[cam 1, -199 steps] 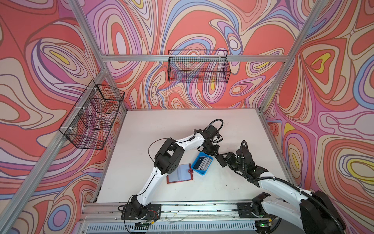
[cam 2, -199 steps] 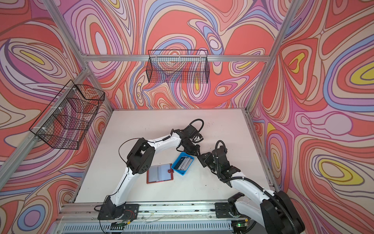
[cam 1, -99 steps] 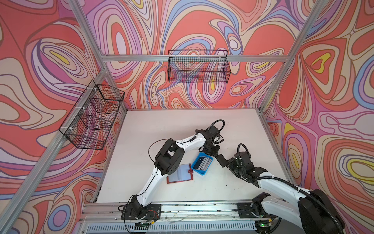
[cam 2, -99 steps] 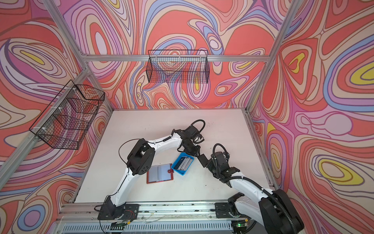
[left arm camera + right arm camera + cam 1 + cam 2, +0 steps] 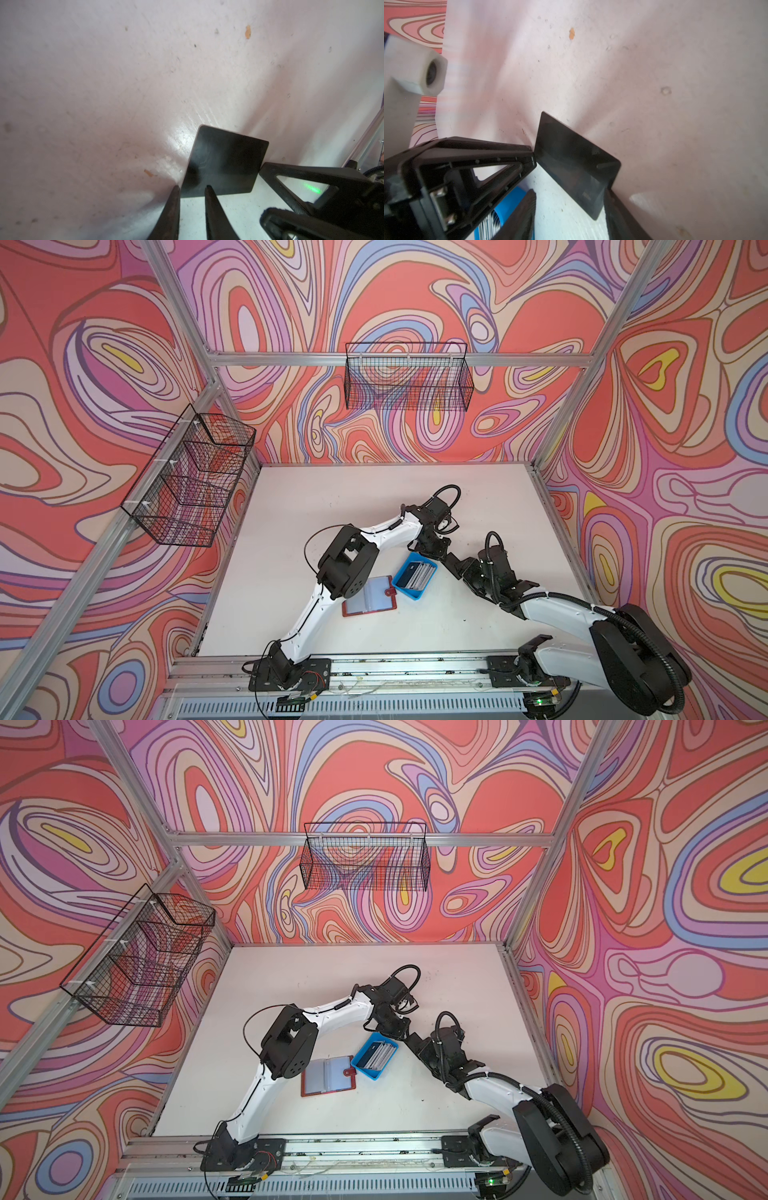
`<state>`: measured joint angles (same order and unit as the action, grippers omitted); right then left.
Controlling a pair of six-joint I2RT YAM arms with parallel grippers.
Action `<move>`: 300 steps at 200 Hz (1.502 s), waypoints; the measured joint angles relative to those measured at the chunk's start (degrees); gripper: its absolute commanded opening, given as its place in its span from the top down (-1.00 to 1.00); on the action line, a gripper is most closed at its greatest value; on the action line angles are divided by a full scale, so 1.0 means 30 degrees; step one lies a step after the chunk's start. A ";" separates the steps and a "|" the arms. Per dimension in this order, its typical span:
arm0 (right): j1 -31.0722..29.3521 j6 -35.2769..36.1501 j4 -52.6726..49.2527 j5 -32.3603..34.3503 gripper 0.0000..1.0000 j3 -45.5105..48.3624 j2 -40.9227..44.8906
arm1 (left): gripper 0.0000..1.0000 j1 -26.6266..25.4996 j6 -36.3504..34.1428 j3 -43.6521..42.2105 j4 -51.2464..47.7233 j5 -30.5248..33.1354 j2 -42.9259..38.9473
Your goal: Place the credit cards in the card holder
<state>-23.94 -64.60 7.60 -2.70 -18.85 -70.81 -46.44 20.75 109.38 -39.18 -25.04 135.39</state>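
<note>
**Hand-over of one card above the table.** My left claw (image 5: 192, 190) is clenched on one corner of a thin black rectangular plastic card (image 5: 224, 162), held clear of the white tabletop (image 5: 332, 497) and near the small blue plastic tray (image 5: 409, 594). My right claw (image 5: 571, 189) stands spread around the card's opposite end, one finger (image 5: 620, 218) seemingly against its face, the other apart; it grasps nothing yet. The rest of the credit cards (image 5: 415, 576), pale and mixed in colour, stand packed in the tray. The red-brown leather-look booklet card holder (image 5: 370, 598) lies open on the tabletop just beside the tray, clear sleeves up, snap tab toward the tray.

Step in hand, as I judge it: a hand-over of the black card. To do it well, I should close the right claw square across a short edge, leaving most of the length free to enter a sleeve, and loosen the left only once the right is firm. The card is thin and slick; a skewed pinch may let it pivot or drop.
</note>
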 measured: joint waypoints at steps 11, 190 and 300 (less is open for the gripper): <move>0.0022 -0.0036 0.0291 -0.0124 -0.10 0.0000 -0.0109 | 0.52 0.0015 -0.0029 0.0000 0.0000 0.0080 0.0000; 0.1625 0.4852 -0.7606 0.2936 -0.67 -0.3264 0.2419 | 0.41 -0.0627 0.3060 -0.2761 0.1020 0.2149 -0.2186; 0.1960 1.1519 -1.0389 0.0168 -0.89 -0.7555 -0.2820 | -0.43 0.1005 0.5180 -1.4120 0.4845 1.5067 -2.1376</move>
<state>-18.06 -30.04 -23.57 -2.20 -41.52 -79.26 -43.42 36.29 67.02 -24.64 20.16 71.26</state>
